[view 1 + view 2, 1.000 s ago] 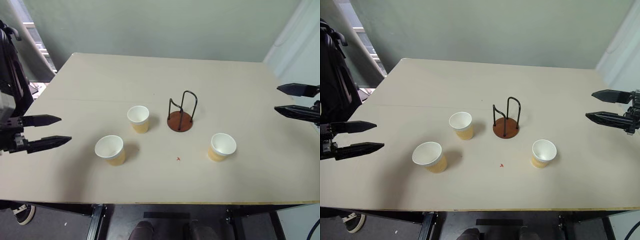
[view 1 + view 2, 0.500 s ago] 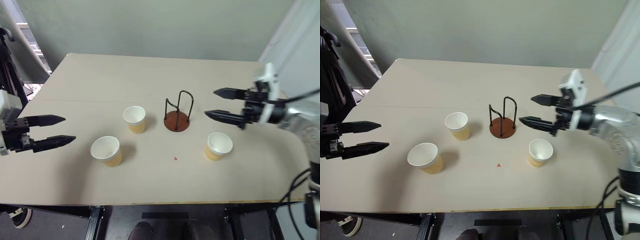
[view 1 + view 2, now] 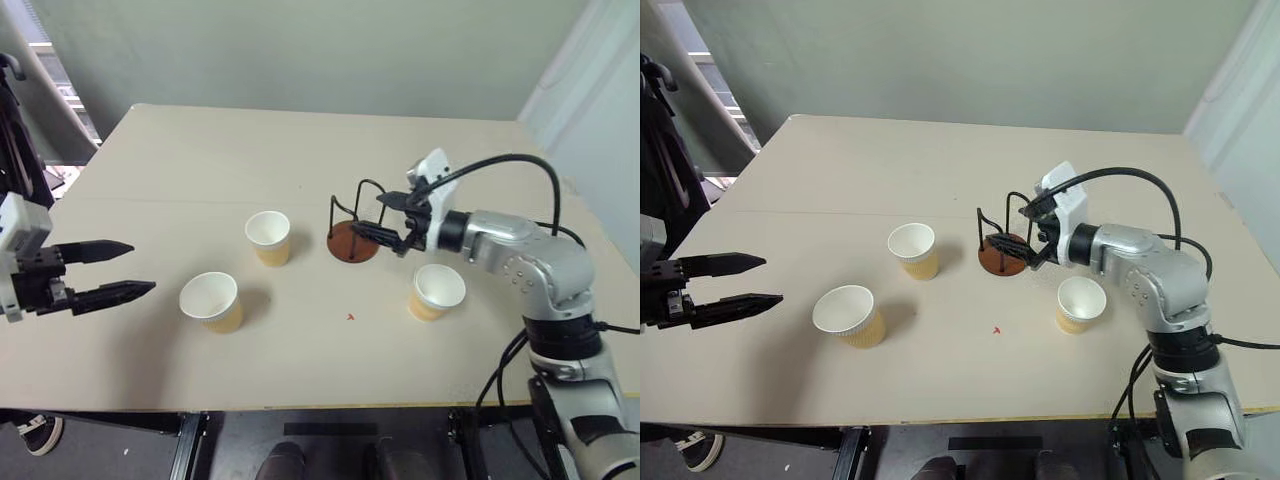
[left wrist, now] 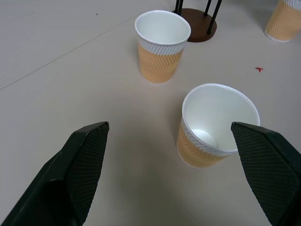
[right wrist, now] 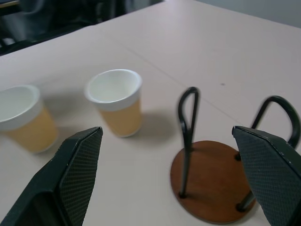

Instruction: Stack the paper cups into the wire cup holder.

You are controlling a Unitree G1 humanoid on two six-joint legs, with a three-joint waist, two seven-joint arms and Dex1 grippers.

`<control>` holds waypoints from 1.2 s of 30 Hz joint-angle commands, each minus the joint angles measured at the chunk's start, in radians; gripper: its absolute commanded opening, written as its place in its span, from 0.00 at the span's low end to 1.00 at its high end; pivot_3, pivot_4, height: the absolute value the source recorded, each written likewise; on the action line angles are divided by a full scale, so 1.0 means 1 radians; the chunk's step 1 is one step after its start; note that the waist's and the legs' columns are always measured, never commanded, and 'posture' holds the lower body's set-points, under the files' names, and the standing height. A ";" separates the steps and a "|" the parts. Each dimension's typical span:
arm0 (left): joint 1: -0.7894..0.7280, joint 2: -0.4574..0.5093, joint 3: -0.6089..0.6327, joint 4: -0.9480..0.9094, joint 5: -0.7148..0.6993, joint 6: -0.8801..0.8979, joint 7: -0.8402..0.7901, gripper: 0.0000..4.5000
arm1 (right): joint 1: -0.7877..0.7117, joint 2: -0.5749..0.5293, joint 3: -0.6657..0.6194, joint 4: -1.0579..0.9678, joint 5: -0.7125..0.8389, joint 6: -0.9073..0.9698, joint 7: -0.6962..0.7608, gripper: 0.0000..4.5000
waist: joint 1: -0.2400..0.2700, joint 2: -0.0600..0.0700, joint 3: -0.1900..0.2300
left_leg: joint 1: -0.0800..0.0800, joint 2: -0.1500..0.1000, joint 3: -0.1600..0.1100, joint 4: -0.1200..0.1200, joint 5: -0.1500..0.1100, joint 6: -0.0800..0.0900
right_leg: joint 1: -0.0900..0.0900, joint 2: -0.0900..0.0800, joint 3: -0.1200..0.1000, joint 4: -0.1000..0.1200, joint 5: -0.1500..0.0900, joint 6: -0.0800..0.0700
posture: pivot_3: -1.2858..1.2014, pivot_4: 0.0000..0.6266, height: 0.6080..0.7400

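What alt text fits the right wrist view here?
The right claw, open, points at the wire cup holder, an empty stand with dark loops on a reddish-brown disc. Beyond it, two upright paper cups stand on the beige table.

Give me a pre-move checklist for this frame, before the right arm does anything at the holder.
1. Right gripper open: ok, fingers spread at the holder.
2. Right gripper empty: ok, nothing between its fingers.
3. Holder upright and empty: ok, no cup in the wire loops.
4. All three cups upright on the table: ok; left cup, middle cup, right cup.
5. Left gripper open and empty: ok, it faces the left cup without touching it.
6. Right fingers clear of the holder's wires: cannot tell.
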 commanded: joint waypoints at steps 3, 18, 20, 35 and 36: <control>0.013 -0.007 0.052 -0.045 -0.013 0.008 0.015 0.99 | -0.020 0.051 0.015 0.022 -0.057 -0.012 -0.055 1.00 | 0.000 0.000 0.000 | -0.001 0.000 0.000 0.000 0.000 0.000 | -0.001 0.000 0.000 0.000 0.000 0.000 | 0.52 0.24 1.00; 0.062 -0.032 0.085 -0.088 -0.015 0.017 0.033 1.00 | -0.070 0.158 0.045 0.143 -0.177 -0.065 -0.093 0.63 | 0.000 0.000 0.000 | -0.001 0.000 0.000 0.000 0.000 -0.002 | -0.002 0.001 -0.001 0.001 0.000 -0.001 | 0.52 0.24 1.00; 0.069 -0.033 0.091 -0.092 -0.016 0.018 0.035 1.00 | -0.076 0.166 0.048 0.159 -0.188 -0.078 -0.089 0.47 | 0.000 0.000 0.000 | -0.001 0.000 0.000 0.000 -0.001 -0.003 | -0.002 0.003 -0.001 0.001 0.001 -0.001 | 0.52 0.24 1.00; 0.081 -0.022 0.106 -0.090 -0.013 0.021 0.034 1.00 | -0.065 0.105 0.058 0.100 -0.152 -0.084 0.087 0.00 | 0.001 0.000 0.000 | -0.002 0.001 0.001 0.000 -0.001 -0.006 | -0.003 0.006 0.000 0.001 0.001 -0.004 | 0.52 0.24 1.00; 0.078 -0.021 0.104 -0.087 -0.013 0.021 0.034 1.00 | -0.063 0.088 0.060 0.086 -0.140 -0.085 0.119 0.00 | 0.002 0.000 0.000 | -0.002 0.001 0.001 0.000 -0.001 -0.006 | -0.003 0.006 0.000 0.000 0.001 -0.004 | 0.52 0.24 1.00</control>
